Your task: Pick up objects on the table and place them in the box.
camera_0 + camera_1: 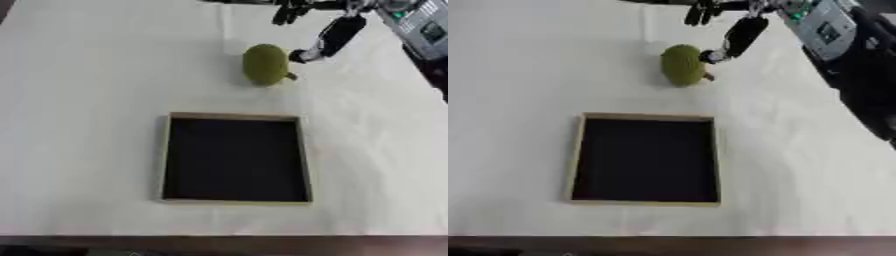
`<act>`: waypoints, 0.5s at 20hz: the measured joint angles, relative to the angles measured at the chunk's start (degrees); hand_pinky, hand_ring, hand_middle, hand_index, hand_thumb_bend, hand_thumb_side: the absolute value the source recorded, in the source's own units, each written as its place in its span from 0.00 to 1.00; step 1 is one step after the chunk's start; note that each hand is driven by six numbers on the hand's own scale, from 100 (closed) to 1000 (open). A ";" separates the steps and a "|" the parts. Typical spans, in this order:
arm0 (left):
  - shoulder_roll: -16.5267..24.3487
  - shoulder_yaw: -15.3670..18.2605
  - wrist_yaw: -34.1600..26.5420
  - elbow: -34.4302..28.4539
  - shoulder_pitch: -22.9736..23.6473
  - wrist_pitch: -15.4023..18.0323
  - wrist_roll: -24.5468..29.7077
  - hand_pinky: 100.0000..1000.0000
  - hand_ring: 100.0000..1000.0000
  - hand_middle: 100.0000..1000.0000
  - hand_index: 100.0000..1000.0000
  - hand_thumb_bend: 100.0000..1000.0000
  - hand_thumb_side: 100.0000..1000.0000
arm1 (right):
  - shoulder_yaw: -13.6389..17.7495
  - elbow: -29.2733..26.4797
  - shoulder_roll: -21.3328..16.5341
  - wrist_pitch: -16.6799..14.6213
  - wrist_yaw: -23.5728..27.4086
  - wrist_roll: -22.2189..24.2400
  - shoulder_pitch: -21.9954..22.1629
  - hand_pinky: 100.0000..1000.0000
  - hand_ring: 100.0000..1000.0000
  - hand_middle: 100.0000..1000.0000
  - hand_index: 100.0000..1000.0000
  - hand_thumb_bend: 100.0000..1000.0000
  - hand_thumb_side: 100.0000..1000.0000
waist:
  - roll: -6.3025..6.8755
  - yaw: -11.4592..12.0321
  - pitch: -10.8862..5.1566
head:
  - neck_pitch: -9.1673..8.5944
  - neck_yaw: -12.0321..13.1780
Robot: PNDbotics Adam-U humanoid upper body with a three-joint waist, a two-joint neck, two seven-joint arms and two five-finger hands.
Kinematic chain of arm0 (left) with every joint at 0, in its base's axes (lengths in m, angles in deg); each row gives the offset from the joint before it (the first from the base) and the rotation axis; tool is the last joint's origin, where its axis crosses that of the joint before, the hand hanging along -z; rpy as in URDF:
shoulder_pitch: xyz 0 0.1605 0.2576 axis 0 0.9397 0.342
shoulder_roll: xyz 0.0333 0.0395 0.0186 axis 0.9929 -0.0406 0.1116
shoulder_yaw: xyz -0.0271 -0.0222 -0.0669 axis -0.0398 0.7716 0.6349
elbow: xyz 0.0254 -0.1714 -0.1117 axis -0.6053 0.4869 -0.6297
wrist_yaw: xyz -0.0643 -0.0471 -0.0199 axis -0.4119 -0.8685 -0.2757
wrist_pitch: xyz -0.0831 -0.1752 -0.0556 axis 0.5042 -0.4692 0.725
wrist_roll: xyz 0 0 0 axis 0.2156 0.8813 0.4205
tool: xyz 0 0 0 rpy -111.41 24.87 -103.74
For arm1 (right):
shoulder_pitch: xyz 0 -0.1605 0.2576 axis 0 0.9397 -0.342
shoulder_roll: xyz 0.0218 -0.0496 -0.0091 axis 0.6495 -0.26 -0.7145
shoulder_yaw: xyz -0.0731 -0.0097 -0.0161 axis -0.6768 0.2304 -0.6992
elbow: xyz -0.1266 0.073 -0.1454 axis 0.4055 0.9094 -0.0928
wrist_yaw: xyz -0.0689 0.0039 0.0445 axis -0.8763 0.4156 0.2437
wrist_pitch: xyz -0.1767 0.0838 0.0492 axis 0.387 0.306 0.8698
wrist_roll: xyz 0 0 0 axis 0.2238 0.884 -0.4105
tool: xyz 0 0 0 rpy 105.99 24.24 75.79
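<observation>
A green oval fruit-like object (265,64) with a short brown stem lies on the white table, beyond the box. The box (234,159) is a shallow rectangular tray with a tan rim (236,116) and a dark inside, and nothing lies in it. My right hand (331,34) comes in from the upper right. Its fingers are spread and straight, one reaching down to just right of the fruit, the others above it. I cannot tell whether that finger touches the fruit. My left hand shows in neither view.
My right forearm (826,27), grey with a small panel, crosses the upper right corner. The table's front edge (224,239) runs along the bottom. White tabletop (79,125) spreads wide to the left of the box.
</observation>
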 measured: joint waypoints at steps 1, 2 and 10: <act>0.00 -0.04 0.00 0.00 0.00 -0.01 0.01 0.67 0.71 0.73 0.73 0.00 0.57 | 0.00 0.60 0.24 -0.39 -0.26 0.05 -0.05 0.92 0.85 0.80 0.87 0.23 0.19 | 0.00 0.01 0.00 | 0.00 0.00; -0.01 -0.09 0.00 0.00 -0.03 -0.02 0.02 0.66 0.71 0.73 0.73 0.00 0.57 | 0.02 1.18 0.45 -0.70 -0.49 0.11 -0.12 0.92 0.85 0.80 0.87 0.22 0.20 | -0.01 0.10 0.02 | 0.00 -0.01; -0.05 -0.24 -0.17 0.00 -0.22 -0.11 0.18 0.66 0.71 0.73 0.73 0.00 0.57 | 0.93 6.94 3.94 -2.19 -2.78 -0.62 -1.44 0.92 0.84 0.79 0.87 0.21 0.21 | -0.10 0.76 0.25 | 0.01 -0.09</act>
